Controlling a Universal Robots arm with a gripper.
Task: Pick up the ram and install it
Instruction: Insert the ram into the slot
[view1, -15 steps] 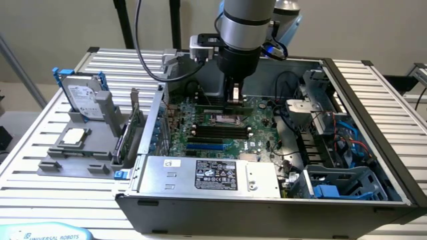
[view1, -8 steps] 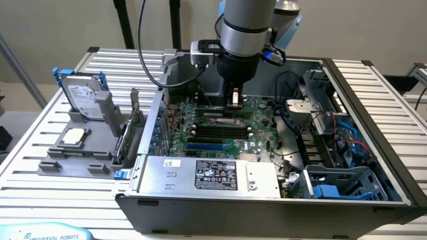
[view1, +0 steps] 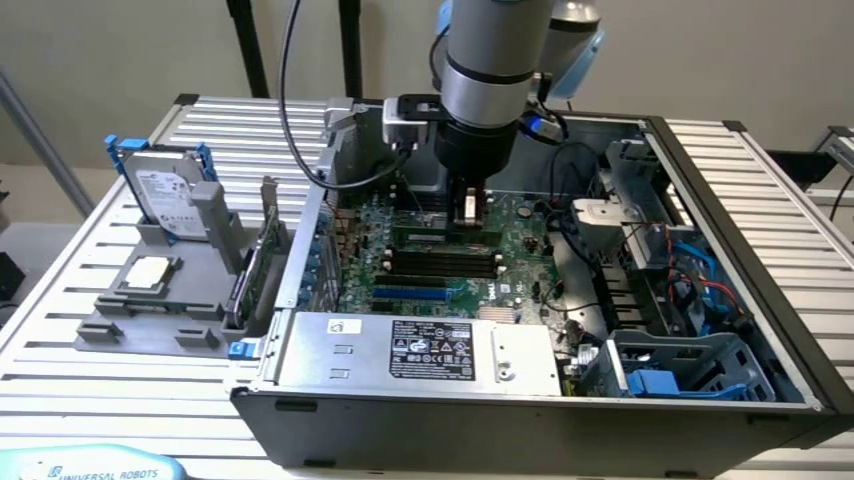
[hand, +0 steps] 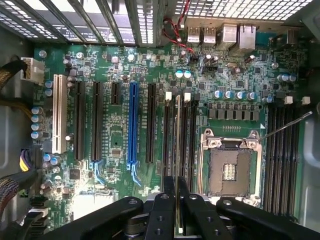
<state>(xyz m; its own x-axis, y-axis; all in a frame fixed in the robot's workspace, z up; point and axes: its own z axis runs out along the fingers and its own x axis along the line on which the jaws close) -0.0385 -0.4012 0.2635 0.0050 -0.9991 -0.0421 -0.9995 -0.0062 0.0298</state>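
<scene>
the open computer case (view1: 747, 300) is lying flat on the tabletop (view1: 80, 290), exposing the motherboard (hand: 125, 65). the claw (hand: 176, 200) is gripping the ram (hand: 177, 140) edge-on, holding it upright directly over the black slots (hand: 185, 135), seemingly for seating.

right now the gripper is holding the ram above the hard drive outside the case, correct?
Not quite. The gripper is holding the ram, but above the motherboard inside the case, over its black slots, as the wrist view shows.
</scene>
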